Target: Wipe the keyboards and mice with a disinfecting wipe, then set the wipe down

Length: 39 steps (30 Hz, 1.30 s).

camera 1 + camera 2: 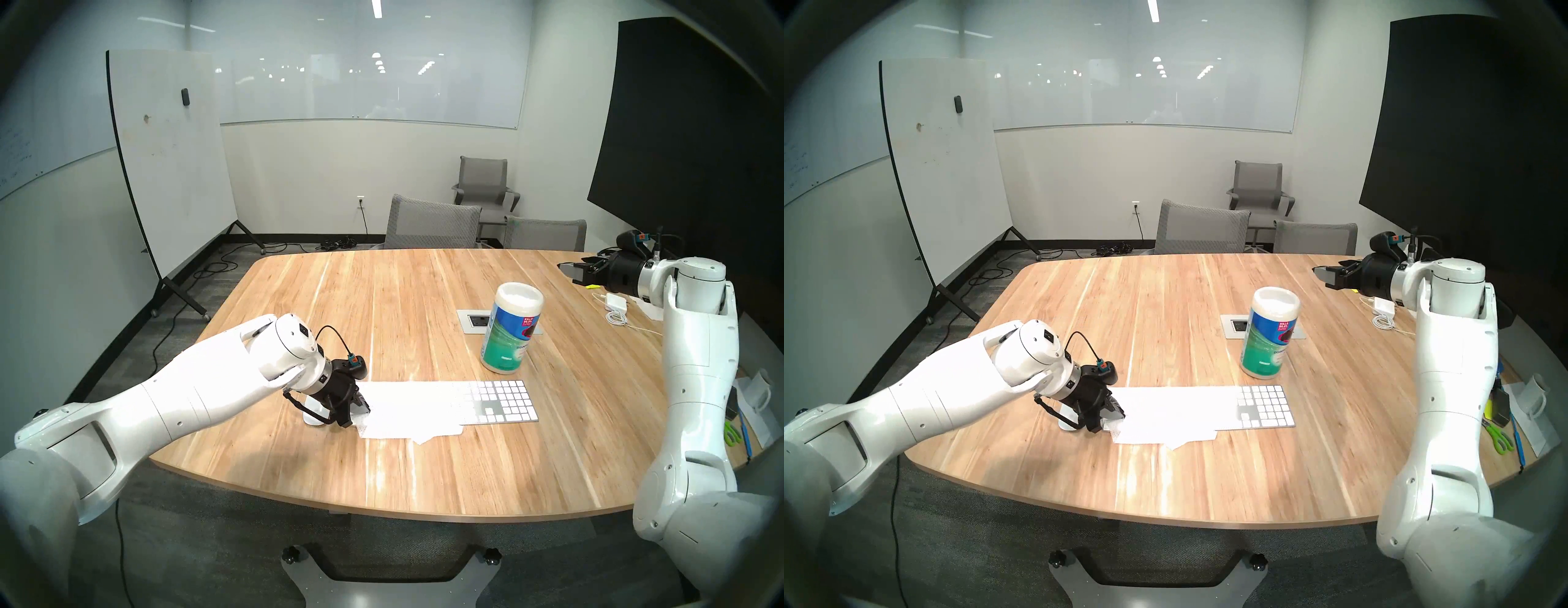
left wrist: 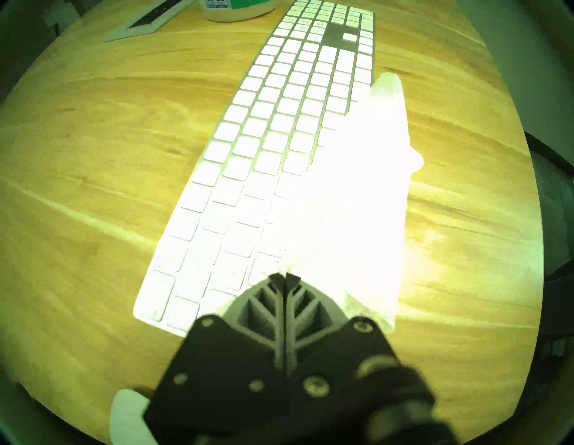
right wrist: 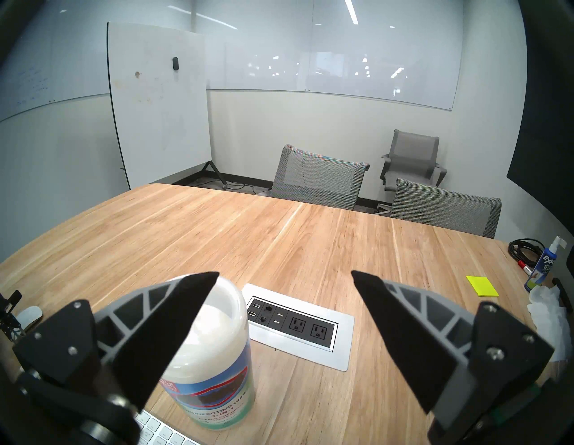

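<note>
The slim white keyboard (image 1: 496, 401) lies flat on the table in front of me, its number pad bare at my right end. The thin white disinfecting wipe (image 1: 407, 414) is spread limp over its left and middle keys, spilling off the near edge onto the wood, one corner pinched in my left jaws. The small glossy white mouse (image 1: 314, 418) sits just left of the keyboard.

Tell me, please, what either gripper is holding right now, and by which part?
The left gripper is shut on the disinfecting wipe, pinching its left end; the rest lies spread over the keyboard. The right gripper is open and holds nothing.
</note>
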Tool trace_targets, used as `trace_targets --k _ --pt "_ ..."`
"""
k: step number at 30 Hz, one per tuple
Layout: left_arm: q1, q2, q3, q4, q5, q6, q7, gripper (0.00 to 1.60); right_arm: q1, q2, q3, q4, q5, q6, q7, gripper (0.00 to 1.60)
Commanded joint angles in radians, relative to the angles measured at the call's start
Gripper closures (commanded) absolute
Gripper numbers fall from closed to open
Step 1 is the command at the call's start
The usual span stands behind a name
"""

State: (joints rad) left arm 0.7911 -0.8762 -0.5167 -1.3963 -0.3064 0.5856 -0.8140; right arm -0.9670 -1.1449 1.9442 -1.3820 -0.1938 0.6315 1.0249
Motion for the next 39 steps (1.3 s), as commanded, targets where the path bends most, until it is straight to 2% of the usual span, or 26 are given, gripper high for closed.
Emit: trace_targets --k 1,10,27,34,39 --pt "0.0 0.005 -0.028 -0.008 -0.012 -0.014 0.022 1.6 0.02 0.002 -0.001 -0.02 0.001 0.002 -0.003 0.0" --pt "-0.01 -0.009 -0.04 0.006 -0.023 -0.015 0.042 1.6 0.02 0.002 -0.001 -0.02 0.001 0.002 -0.003 0.0" --pt "-0.098 -0.128 -0.029 0.183 -0.007 -0.039 0.047 1.6 0.02 0.002 -0.001 -0.019 0.002 0.001 -0.002 0.0" --pt "-0.105 -0.145 -0.019 0.204 0.003 -0.046 0.033 1.6 0.02 0.002 -0.001 -0.02 0.002 0.001 -0.002 0.0" --pt "-0.111 -0.178 -0.009 0.2 0.015 -0.026 0.034 1.6 0.02 0.002 -0.001 -0.019 0.002 0.0 -0.002 0.0"
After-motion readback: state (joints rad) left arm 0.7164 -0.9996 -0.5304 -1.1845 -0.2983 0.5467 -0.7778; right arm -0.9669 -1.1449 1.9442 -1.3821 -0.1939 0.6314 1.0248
